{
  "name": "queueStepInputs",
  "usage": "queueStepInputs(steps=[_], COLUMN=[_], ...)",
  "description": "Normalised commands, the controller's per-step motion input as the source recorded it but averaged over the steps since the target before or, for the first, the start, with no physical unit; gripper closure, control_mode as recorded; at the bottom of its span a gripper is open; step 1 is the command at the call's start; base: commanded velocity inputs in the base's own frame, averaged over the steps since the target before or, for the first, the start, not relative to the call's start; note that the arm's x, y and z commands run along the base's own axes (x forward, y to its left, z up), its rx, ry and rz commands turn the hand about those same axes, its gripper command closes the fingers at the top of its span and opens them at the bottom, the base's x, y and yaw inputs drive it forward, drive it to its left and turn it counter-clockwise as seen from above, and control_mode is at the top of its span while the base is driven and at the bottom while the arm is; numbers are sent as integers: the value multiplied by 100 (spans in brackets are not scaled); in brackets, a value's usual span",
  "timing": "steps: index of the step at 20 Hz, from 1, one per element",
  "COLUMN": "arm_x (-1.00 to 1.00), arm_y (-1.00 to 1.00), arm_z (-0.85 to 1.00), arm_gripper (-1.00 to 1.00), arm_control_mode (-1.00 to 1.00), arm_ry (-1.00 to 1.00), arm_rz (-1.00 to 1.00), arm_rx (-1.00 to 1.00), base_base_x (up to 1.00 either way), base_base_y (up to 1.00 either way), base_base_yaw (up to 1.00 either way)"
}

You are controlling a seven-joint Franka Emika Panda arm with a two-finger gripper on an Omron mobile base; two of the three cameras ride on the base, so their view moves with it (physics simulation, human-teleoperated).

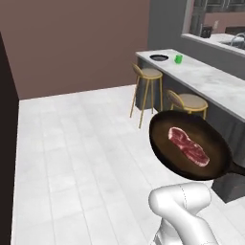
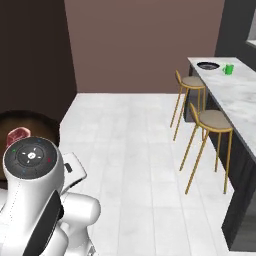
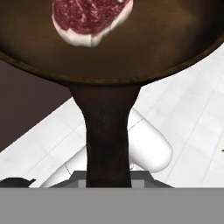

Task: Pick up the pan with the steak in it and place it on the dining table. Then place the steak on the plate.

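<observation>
The pan (image 1: 191,146), a dark cast-iron skillet, rides in the air above the white tiled floor, well short of the dining table (image 1: 210,81) where the navy-rimmed plate (image 1: 159,58) waits at the far end beside a green cup (image 1: 178,59). The steak (image 1: 188,146) lies flat near the middle of the pan in the left base view; in the hand view it sits at the far side of the pan bottom. By its look the skillet is heavy and rigid, so the short straight handle (image 3: 107,135) is the natural place to hold it, though the load hangs off to one side and would tend to twist in a light grip. The raw steak looks soft and slick, likely to slide if the pan tips. The jaws are held well apart by the width of the handle, which runs straight down to them in the hand view.
</observation>
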Motion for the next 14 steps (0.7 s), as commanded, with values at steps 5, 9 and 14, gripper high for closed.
queueStepInputs(steps=[5, 9, 14], arm_x=[0, 0, 0], arm_y=[0, 0, 0], arm_z=[0, 0, 0], arm_gripper=[100, 100, 100], arm_control_mode=[100, 100, 100], arm_ry=[0, 0, 0], arm_rz=[0, 0, 0], arm_rx=[0, 0, 0], base_base_x=[100, 100, 100], base_base_y=[50, 50, 51], base_base_yaw=[-16, -15, -15])
